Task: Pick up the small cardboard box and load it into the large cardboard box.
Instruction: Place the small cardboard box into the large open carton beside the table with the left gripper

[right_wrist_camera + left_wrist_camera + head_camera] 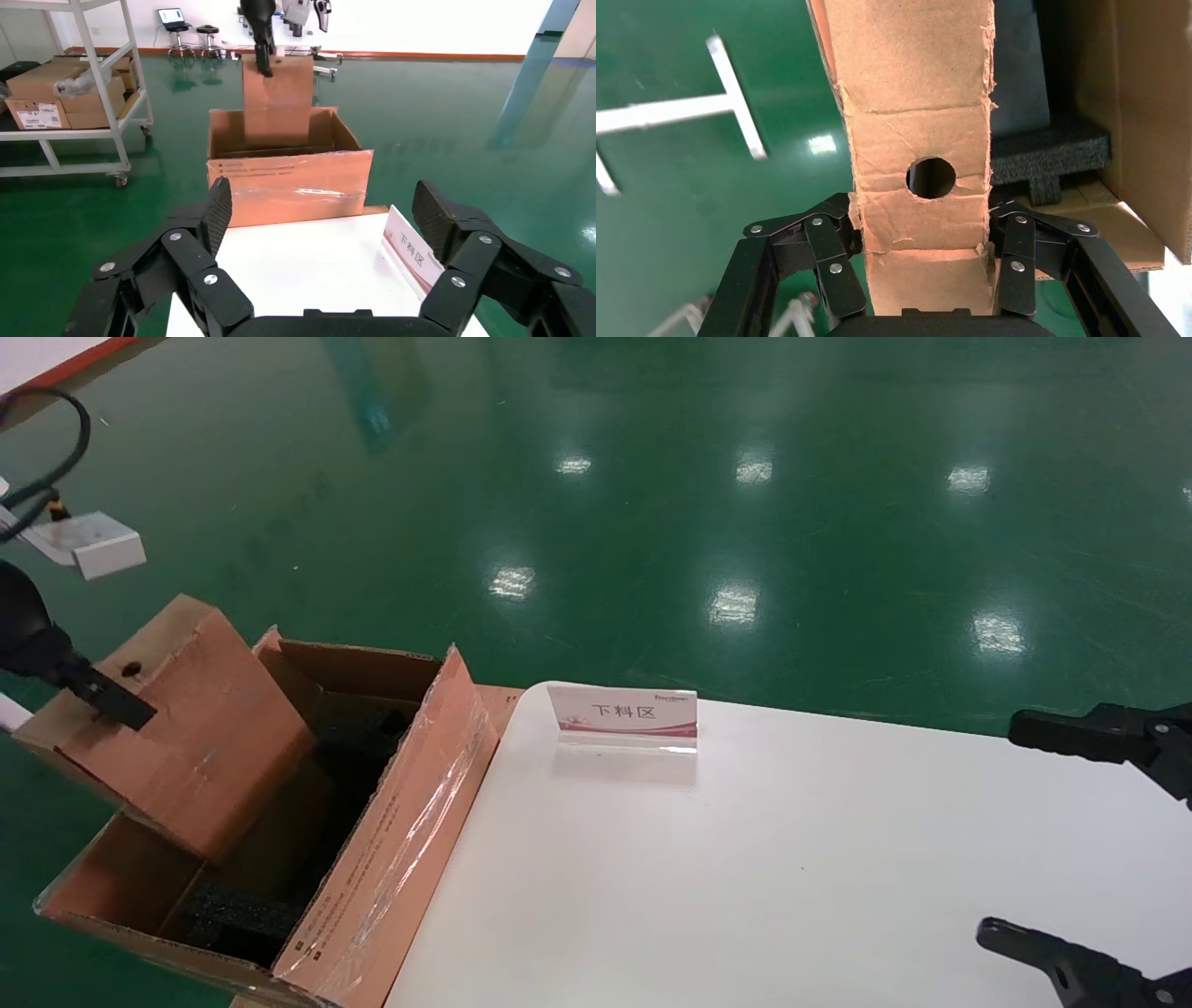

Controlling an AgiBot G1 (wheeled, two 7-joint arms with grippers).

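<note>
The right gripper is hovering over the near edge of a white table, its fingers spread wide. A tilted sign card is standing on the table near its far edge. Beyond the table, the large cardboard box is sitting on the green floor with flaps open. The left gripper is gripping the small cardboard box from above, its lower end dipping inside the carton. A shelving cart is carrying other boxes nearby.

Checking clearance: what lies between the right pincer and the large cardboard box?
Bare white table, with a sign near its far edge, in the head view.
</note>
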